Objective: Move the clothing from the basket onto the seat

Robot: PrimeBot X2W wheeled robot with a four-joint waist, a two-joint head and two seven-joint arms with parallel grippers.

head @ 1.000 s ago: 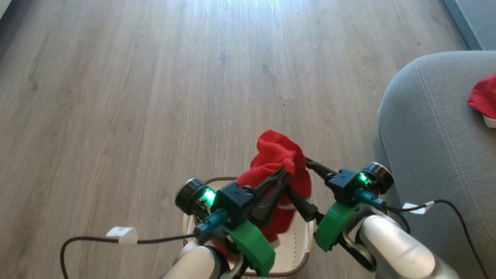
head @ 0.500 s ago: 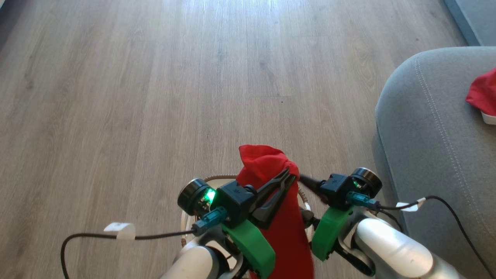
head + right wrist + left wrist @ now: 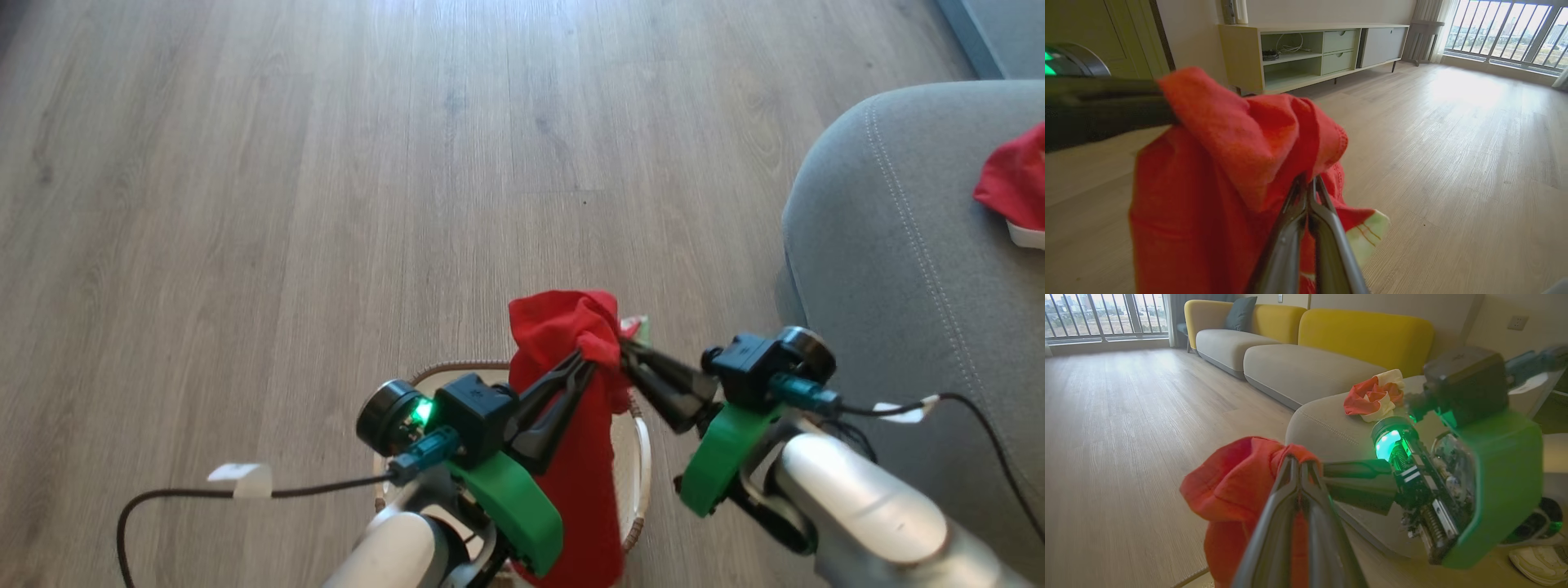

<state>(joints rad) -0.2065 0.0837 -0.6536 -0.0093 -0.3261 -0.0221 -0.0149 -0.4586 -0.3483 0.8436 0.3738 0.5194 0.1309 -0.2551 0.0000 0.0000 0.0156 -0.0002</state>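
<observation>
A red garment [image 3: 571, 408] hangs lifted above the basket [image 3: 645, 445], whose cream wall and brown rim show behind it. My left gripper [image 3: 584, 359] is shut on the garment's bunched top, seen close in the left wrist view [image 3: 1298, 461]. My right gripper [image 3: 624, 347] is shut on the same bunch from the right, seen close in the right wrist view [image 3: 1308, 181], where a white striped cuff [image 3: 1367, 237] dangles. A second red garment [image 3: 1012, 184] with white bands lies on the grey seat [image 3: 898, 245], and the left wrist view shows that garment [image 3: 1374, 396] too.
Wood floor [image 3: 326, 163] stretches ahead and to the left. The grey seat's rounded corner is close on my right. Yellow-backed sofa sections [image 3: 1298, 355] run along the wall. A low cabinet [image 3: 1310, 49] stands against the far wall. Cables trail from both wrists.
The garment has fallen open from a bunch into a long hanging drape. My right gripper has moved in and closed on the garment's top beside the left. The camera has shifted slightly.
</observation>
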